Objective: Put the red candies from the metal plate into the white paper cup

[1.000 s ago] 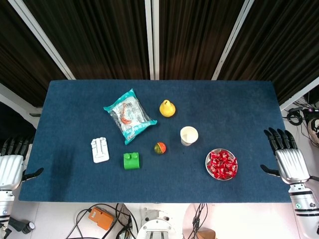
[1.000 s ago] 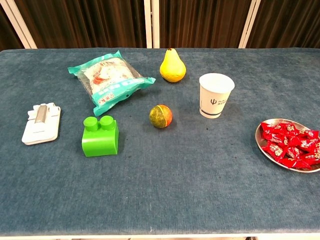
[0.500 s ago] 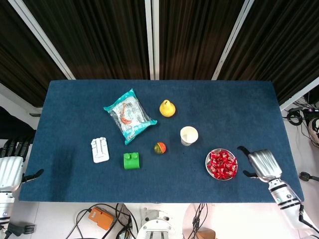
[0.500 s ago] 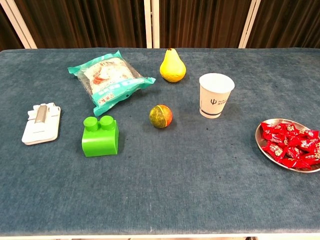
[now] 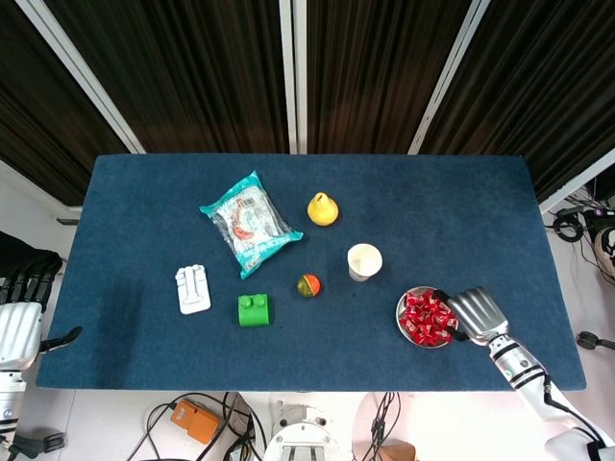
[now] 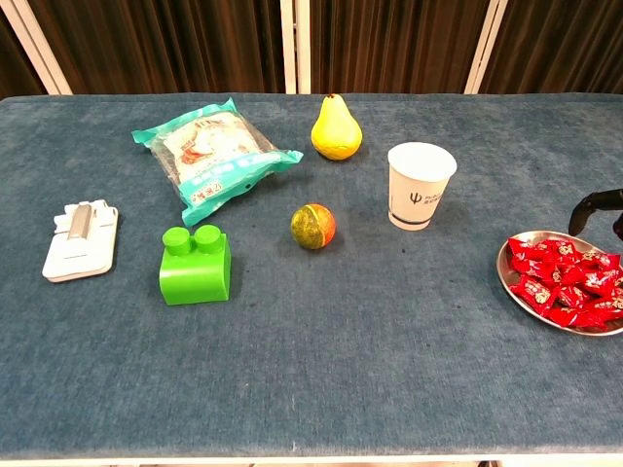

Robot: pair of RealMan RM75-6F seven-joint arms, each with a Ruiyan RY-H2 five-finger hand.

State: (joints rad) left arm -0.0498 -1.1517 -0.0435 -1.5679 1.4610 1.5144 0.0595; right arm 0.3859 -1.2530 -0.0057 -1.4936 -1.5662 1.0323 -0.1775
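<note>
A heap of red candies [image 5: 426, 317] fills the small metal plate [image 5: 401, 320] at the front right of the blue table. The white paper cup [image 5: 364, 261] stands upright just behind and to the left of it. My right hand [image 5: 473, 309] hovers at the plate's right rim with nothing in it, fingers reaching over the candies. The chest view shows the cup [image 6: 420, 185], the candies [image 6: 565, 282] on the plate [image 6: 506, 277], and a dark fingertip [image 6: 592, 202] curving above the plate's far edge. My left hand [image 5: 17, 322] hangs off the table's left edge, fingers spread and empty.
A yellow pear [image 5: 322, 208] and a snack bag [image 5: 249, 223] lie behind the cup. A small red-green ball [image 5: 308, 285], a green block [image 5: 254, 310] and a white plastic piece [image 5: 192, 288] sit to the cup's left.
My right hand has swung in from beyond the table's right edge to the plate's right rim. The left hand has drifted slightly further left. Nothing on the table has moved.
</note>
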